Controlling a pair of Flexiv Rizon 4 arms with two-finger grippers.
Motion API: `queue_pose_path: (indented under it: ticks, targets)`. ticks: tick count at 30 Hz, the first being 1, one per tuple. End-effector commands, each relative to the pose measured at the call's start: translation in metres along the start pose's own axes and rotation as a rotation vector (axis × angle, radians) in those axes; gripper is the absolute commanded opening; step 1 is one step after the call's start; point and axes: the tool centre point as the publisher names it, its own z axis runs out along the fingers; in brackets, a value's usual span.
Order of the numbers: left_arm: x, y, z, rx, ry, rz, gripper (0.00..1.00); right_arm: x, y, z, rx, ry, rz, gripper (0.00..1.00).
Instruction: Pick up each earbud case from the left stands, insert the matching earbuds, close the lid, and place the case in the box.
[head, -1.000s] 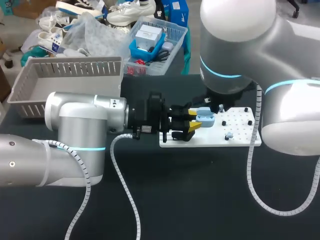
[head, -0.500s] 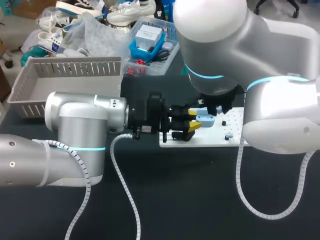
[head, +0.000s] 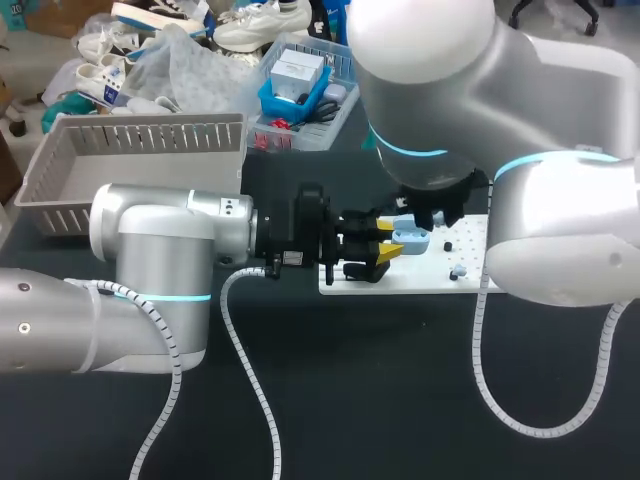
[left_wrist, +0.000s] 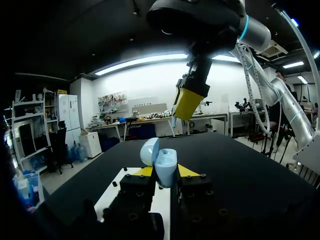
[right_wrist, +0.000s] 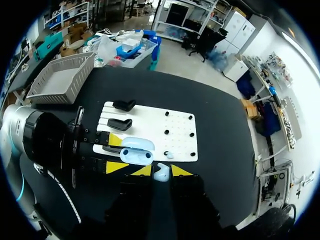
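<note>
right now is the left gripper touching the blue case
Touching. In the left wrist view the left gripper clamps the blue case, with a yellow tip against each side.

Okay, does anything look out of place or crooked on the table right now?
Nothing stands out. The left pincer holds the blue case, lid open, over the white board; the right pincer holds a light blue earbud close by it.
</note>
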Motion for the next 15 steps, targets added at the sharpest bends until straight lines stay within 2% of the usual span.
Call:
queue_pose_path:
  ticks: [1,6,15]
  targets:
    - [0.000,0.000,0.000,0.000,0.000,0.000,0.00,-0.006,0.002,-0.004,0.006,0.010,0.095,0.00]
    - [0.000,0.000,0.000,0.000,0.000,0.000,0.00,-0.010,0.005,-0.005,0.018,0.034,0.197,0.00]
    - [0.000,0.000,0.000,0.000,0.000,0.000,0.00,-0.010,0.013,0.001,0.032,0.084,0.249,0.00]
